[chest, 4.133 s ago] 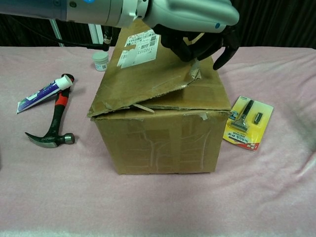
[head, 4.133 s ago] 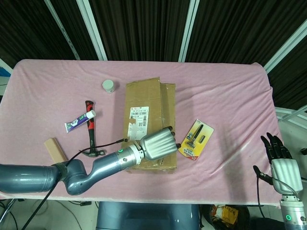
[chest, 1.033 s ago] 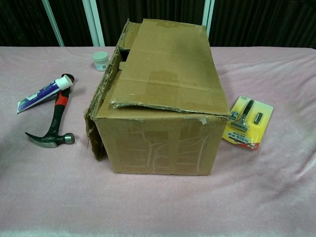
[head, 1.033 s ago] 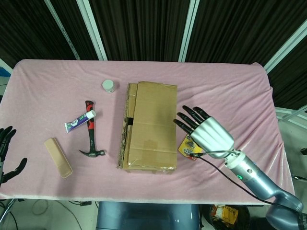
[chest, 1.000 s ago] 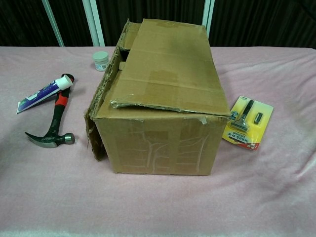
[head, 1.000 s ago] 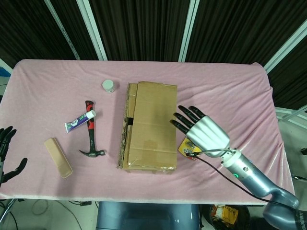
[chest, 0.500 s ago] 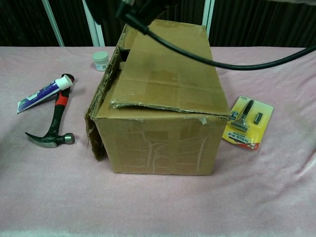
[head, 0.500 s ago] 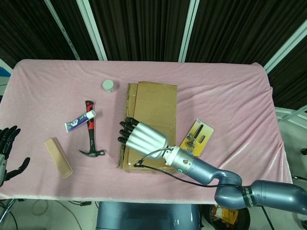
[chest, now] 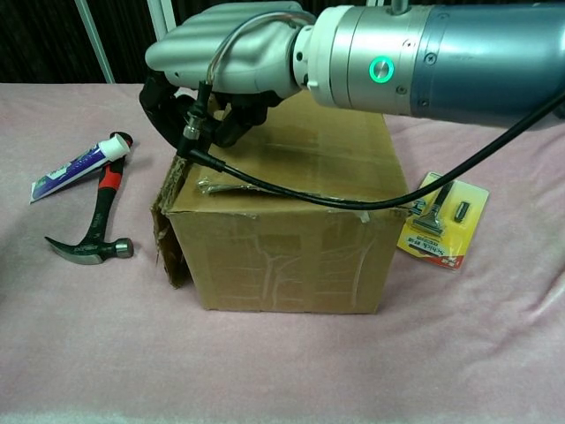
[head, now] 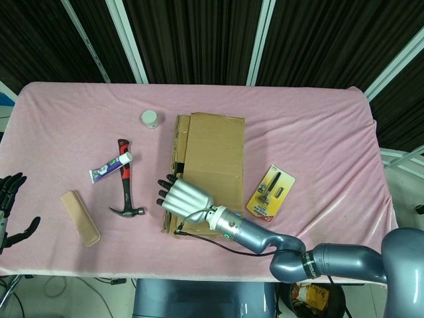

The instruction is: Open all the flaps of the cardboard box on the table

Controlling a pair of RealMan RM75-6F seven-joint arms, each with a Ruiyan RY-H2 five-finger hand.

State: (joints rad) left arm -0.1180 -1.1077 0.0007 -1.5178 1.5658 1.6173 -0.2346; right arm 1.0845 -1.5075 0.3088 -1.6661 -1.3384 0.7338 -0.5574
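Note:
The cardboard box (head: 213, 156) (chest: 281, 252) lies lengthwise mid-table. Its top flap (chest: 331, 163) lies flat over the opening, while a side flap (chest: 164, 243) hangs down the box's left wall. My right hand (head: 183, 197) (chest: 219, 72) has reached across the box to the near left corner. Its dark fingers (chest: 161, 108) curl down over the top flap's left edge and the thumb sits on top, but it does not yet grip that edge. My left hand (head: 8, 207) hovers at the table's far left edge, holding nothing, fingers apart.
A hammer (head: 124, 184) (chest: 92, 228) and a toothpaste tube (head: 109, 169) (chest: 78, 168) lie left of the box. A white jar (head: 150, 119) stands behind them, a wooden block (head: 81, 209) near the front left. A razor pack (head: 270, 192) (chest: 441, 221) lies right of the box.
My right hand swung from the right of the box across its top to the near left corner and curled its fingers over the flap edge. The left hand moved off the box to the table's far left edge and opened.

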